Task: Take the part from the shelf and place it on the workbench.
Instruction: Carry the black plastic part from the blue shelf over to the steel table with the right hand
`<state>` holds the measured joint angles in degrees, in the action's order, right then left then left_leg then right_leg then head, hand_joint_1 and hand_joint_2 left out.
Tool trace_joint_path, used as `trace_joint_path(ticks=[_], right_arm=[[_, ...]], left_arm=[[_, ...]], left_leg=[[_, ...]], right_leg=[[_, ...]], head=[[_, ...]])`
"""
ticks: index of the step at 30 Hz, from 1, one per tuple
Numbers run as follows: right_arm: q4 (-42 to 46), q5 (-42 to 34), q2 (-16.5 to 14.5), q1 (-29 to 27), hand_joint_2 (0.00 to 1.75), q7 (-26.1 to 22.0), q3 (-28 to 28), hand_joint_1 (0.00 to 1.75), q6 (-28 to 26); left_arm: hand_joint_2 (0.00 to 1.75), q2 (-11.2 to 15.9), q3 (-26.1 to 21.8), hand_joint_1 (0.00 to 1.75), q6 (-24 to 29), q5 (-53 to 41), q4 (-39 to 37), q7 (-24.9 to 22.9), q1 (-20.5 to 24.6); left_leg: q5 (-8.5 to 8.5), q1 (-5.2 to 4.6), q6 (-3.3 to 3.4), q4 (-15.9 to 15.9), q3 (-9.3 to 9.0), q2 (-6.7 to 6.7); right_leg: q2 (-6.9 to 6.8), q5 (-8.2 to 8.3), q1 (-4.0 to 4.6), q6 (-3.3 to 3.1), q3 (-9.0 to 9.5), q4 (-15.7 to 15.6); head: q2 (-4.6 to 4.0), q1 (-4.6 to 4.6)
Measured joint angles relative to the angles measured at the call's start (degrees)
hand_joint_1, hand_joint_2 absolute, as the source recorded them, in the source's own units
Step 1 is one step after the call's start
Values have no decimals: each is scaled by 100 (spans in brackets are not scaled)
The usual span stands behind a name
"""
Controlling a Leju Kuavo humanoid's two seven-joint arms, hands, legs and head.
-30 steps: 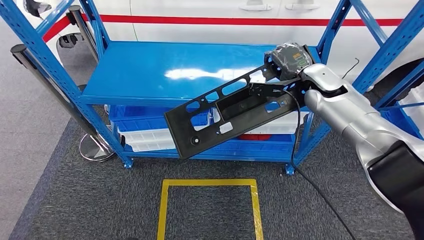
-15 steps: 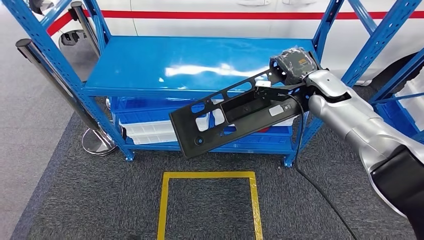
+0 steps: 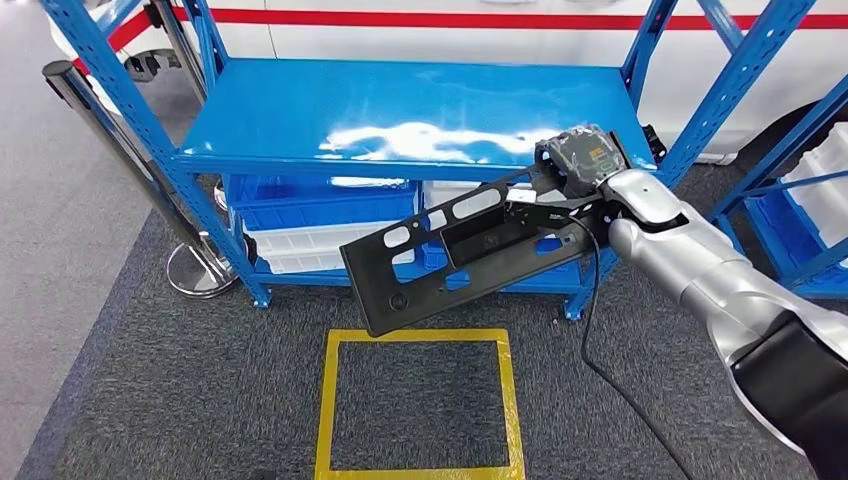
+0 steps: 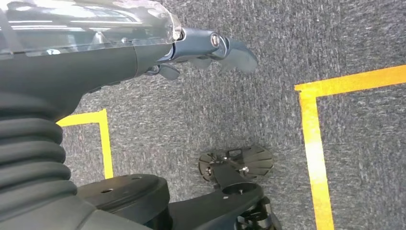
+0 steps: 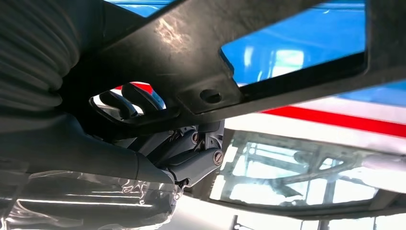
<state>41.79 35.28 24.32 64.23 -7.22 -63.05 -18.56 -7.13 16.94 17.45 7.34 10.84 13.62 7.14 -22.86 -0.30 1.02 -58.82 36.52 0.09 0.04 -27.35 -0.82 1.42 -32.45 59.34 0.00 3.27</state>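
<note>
Our right hand (image 3: 575,165) is clamped on one end of the part (image 3: 470,245), a long black plastic panel with cut-out windows; in the right wrist view the dark fingers (image 5: 125,100) hook through one of its openings and the thumb side presses from below. From that hold the part runs away to our left and down toward us, its long axis slanted, the free end hanging lowest above the carpet, near the far edge of the yellow floor square (image 3: 418,400). It touches nothing but the hand: it is clear of the blue shelf (image 3: 300,110), whose top board lies just behind it.

Our left hand (image 4: 215,48) hangs at our side over the carpet, holding nothing, its fingers loosely apart.

We judge the lift from the shelf done and the carry in hand. No bench is in sight, so the next move calls for a turn away from the shelf. The long free end sticks out well to the left, so it may catch the shelf's uprights (image 3: 215,230) as we swing.
</note>
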Motion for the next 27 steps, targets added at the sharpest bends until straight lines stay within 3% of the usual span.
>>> trace_joint_path(ticks=[2, 3, 6, 7, 8, 9, 10, 12, 14, 17, 18, 20, 22, 23, 24, 25, 27], right_arm=[[-8, 19, -24, -22, 175, 5, 17, 175, -5], [-10, 20, -39, -28, 175, -5, 34, 175, -1], [-11, -168, -77, -58, 175, -198, 150, 175, 53], [-11, -286, -85, -85, 175, -298, 206, 175, 70], [-11, -406, -90, -119, 175, -394, 265, 175, 77], [-10, -533, -92, -161, 175, -493, 331, 175, 69], [-9, -683, -95, -223, 175, -618, 407, 175, 39], [-7, -1163, -109, -430, 175, -1039, 642, 175, -127], [-9, -1735, -170, -767, 175, -1631, 1029, 175, -579], [-27, -1820, -424, -1502, 175, -2576, 1880, 175, -1631], [-33, -1731, -524, -1806, 175, -2818, 2215, 175, -1844], [-33, -1591, -711, -2379, 175, -3008, 2819, 175, -2009], [-3, -1339, -855, -2817, 175, -2922, 3262, 175, -2079], [44, -1172, -913, -3004, 175, -2865, 3460, 175, -2097], [104, -1029, -965, -3168, 175, -2806, 3646, 175, -2103], [170, -926, -1004, -3297, 175, -2746, 3811, 175, -2104], [280, -851, -1039, -3410, 175, -2614, 4037, 175, -2105]], left_arm=[[175, 2, 0, 0, 5, -6, 0, 1, -14], [175, 3, 0, 0, 5, -11, 0, -1, -16], [175, 5, 0, 0, 8, -34, 0, -7, -14], [175, 5, 0, 0, 8, -45, 0, -7, -15], [175, 5, 0, 0, 8, -56, 0, -7, -17], [175, 5, 0, 0, 9, -66, 0, -7, -17], [175, 6, 0, 0, 12, -74, 0, -7, -16], [175, 8, 0, 0, 37, -80, 0, -2, -1], [175, 5, -4, 0, 112, -81, 0, 7, 15], [175, -7, -18, 0, 258, -111, 0, 25, 16], [175, -14, -20, 0, 292, -130, 0, 32, 21], [175, -33, -20, 0, 326, -162, 0, 40, 34], [175, -43, -20, 0, 333, -185, 0, 43, 22], [175, -44, -20, 0, 333, -194, 0, 43, 8], [175, -44, -20, 0, 333, -198, 0, 43, -2], [175, -44, -20, 0, 332, -201, 0, 43, -5], [175, -42, -24, 0, 328, -199, 0, 43, 3]], left_leg=[[5, -4, -61, -24, 37, -16], [-85, -1, -93, -112, 86, -23], [-757, 39, -180, -1062, 431, -28], [-936, 51, -198, -1432, 540, -27], [-1000, 55, -208, -1646, 576, -27], [-960, 57, -210, -1669, 521, -27], [-830, 58, -203, -1464, 353, -27], [-556, 50, -153, -635, -195, -30], [-480, 25, -99, -28, -556, -38], [-453, 33, -30, 135, -601, -43], [-412, 52, 4, 179, -612, -46], [-327, 82, 73, 249, -600, -57], [-294, 69, 99, 234, -534, -66], [-290, 64, 99, 214, -505, -66], [-290, 62, 95, 191, -480, -64], [-294, 62, 86, 161, -456, -62], [-325, 54, 50, 77, -403, -43]], right_leg=[[-13, 51, -20, -82, -45, -27], [-23, 87, -34, -133, -75, -37], [-44, 202, -42, -229, -202, -48], [-45, 236, -37, -234, -247, -45], [-45, 267, -34, -233, -290, -42], [-44, 297, -33, -226, -331, -40], [-43, 323, -33, -217, -362, -38], [-45, 361, -25, -187, -400, -37], [-58, 403, -14, -129, -417, -43], [-70, 454, -3, -31, -404, -80], [-67, 405, -1, -3, -415, -46], [-51, 102, -9, 40, -582, 344], [-32, -277, -14, 73, -889, 1053], [-27, -360, -18, 86, -984, 1306], [-26, -341, -27, 97, -990, 1379], [-28, -221, -41, 106, -888, 1232], [-63, 75, -62, 111, -515, 578]], head=[[0, 0], [0, 0], [0, 1], [0, 1], [0, 0], [0, 1], [0, 1], [0, 1], [0, 1], [0, 0], [0, 0], [0, -1], [0, -1], [0, -1], [0, -1], [0, -1], [0, -1]])
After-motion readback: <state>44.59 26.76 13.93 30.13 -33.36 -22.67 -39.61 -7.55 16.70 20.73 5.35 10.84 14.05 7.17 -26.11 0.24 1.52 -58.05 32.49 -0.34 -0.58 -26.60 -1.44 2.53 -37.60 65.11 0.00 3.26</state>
